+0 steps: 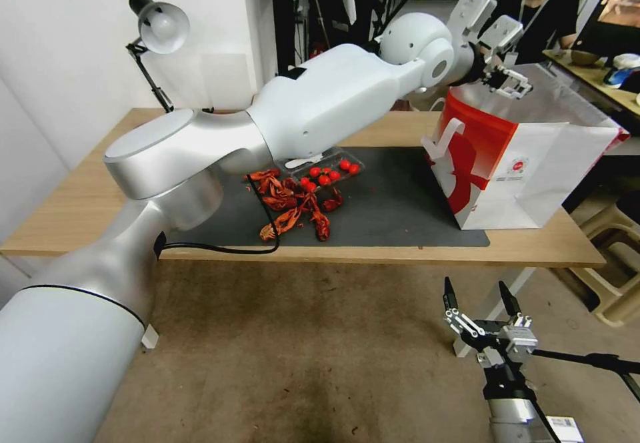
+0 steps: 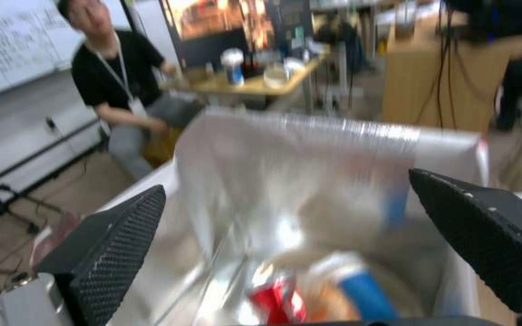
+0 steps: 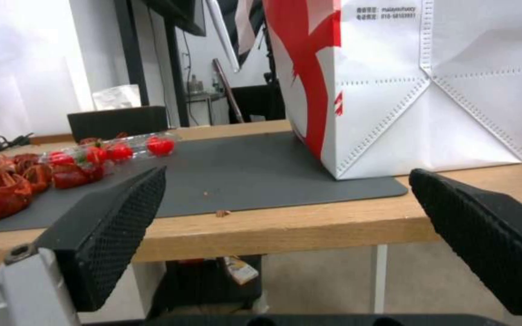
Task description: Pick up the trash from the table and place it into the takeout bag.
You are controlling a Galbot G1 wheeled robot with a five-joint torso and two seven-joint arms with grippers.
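My left gripper (image 1: 510, 83) hangs over the open mouth of the tall red-and-white paper takeout bag (image 1: 527, 163), which stands at the right end of the dark grey mat (image 1: 393, 203) on the long light-wood table (image 1: 67, 203). Its fingers (image 2: 116, 244) are spread wide with nothing between them. Looking down past them I see the trash already inside — a red soda can (image 2: 276, 301) and a blue paper cup (image 2: 364, 294) lying near the bottom, blurred, against the bag's silvery lining.

My right gripper (image 1: 480, 303) waits low in front of the table edge, fingers apart and empty, facing the bag's white side (image 3: 430, 90).

On the mat lie red crayfish shells (image 1: 290, 206) and a clear plastic tray of small red fruit (image 1: 327, 173); my left arm covers part of the mat, so I can't tell what else remains.

The risk I see is in lifting out: the bag is light and its rim and white strap handle (image 1: 447, 137) sit close to my left wrist — a snag could tip it and spill everything.
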